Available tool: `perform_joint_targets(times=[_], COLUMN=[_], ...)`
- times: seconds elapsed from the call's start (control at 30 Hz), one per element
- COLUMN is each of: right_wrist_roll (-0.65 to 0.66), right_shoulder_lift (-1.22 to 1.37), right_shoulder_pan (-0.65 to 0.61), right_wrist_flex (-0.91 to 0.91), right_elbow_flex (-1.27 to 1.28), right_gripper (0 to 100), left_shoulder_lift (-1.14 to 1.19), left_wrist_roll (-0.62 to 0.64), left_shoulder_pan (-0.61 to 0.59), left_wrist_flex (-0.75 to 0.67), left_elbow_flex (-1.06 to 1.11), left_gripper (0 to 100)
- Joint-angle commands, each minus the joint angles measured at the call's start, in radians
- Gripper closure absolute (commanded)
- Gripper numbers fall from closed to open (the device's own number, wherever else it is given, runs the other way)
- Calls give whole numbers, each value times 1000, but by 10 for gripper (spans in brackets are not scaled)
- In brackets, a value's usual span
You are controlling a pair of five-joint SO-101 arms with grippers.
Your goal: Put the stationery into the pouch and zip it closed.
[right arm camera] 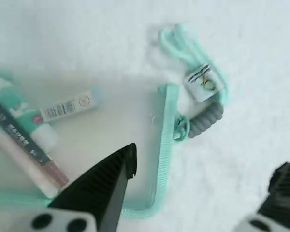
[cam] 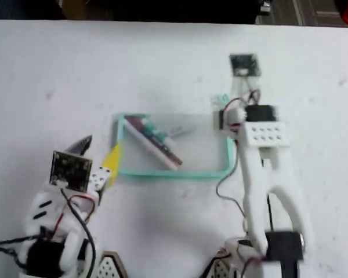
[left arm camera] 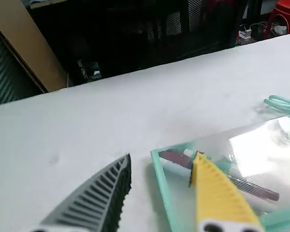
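Pouch (cam: 174,173), stationery (cam: 153,139) inside, lies mid-desk lengthwise along the front edge, its zip pull (right arm camera: 205,121) just ahead of the right gripper (right arm camera: 205,159), jaws spread, while the left gripper (left arm camera: 163,157) gapes over the opposite end.

You see a white table (cam: 162,58) spanning the high view. Beyond its far edge, your left wrist view shows a tan board (left arm camera: 31,53) beside a ribbed shutter (left arm camera: 5,72), dark mesh furniture (left arm camera: 183,24) and a red object (left arm camera: 285,14).
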Motion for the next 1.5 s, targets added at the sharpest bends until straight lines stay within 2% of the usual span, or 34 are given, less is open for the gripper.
perform_joint_targets(times=[0.0, 0.07, 0.1, 0.2, 0.33, 0.4, 0.47, 0.53, 0.63, 0.73, 0.97, 1.13, 1.27, 1.4, 1.47], right_wrist_roll=[63, 78, 84, 89, 89, 89, 89, 89, 87, 89, 91, 89, 89, 83, 81], right_shoulder_lift=[-196, -240, -248, -255, -262, -262, -283, -338, -464, -624, -987, -1250, -1494, -1472, -1472], right_shoulder_pan=[35, 53, 59, 58, 53, 53, 53, 54, 51, 35, -159, -237, -239, -240, -240], right_wrist_flex=[122, 150, 157, 269, 463, 536, 545, 544, 542, 542, 460, 306, 209, 209, 209], right_elbow_flex=[-172, -258, -305, -456, -672, -760, -790, -786, -752, -717, -505, -212, 52, 149, 180], right_gripper=[765, 936, 998, 922, 977, 982, 979, 979, 974, 974, 974, 974, 974, 974, 974], left_shoulder_lift=[117, 272, 371, 700, 1055, 1130, 1145, 1118, 1032, 929, 648, 424, 216, -24, -39], left_wrist_roll=[-101, -153, -169, -150, -147, -133, -51, 46, 138, 141, 141, 141, 141, 141, 141], left_shoulder_pan=[-10, -10, -10, -47, -84, -79, -74, -111, -177, -177, -183, -183, -183, -183, -185], left_wrist_flex=[81, 115, 143, 261, 488, 614, 721, 726, 717, 692, 509, 330, 199, 75, 38], left_elbow_flex=[-249, -404, -494, -790, -1168, -1346, -1488, -1544, -1522, -1465, -1240, -968, -713, -460, -391], left_gripper=[917, 984, 979, 978, 977, 976, 976, 976, 976, 976, 976, 976, 976, 976, 976])
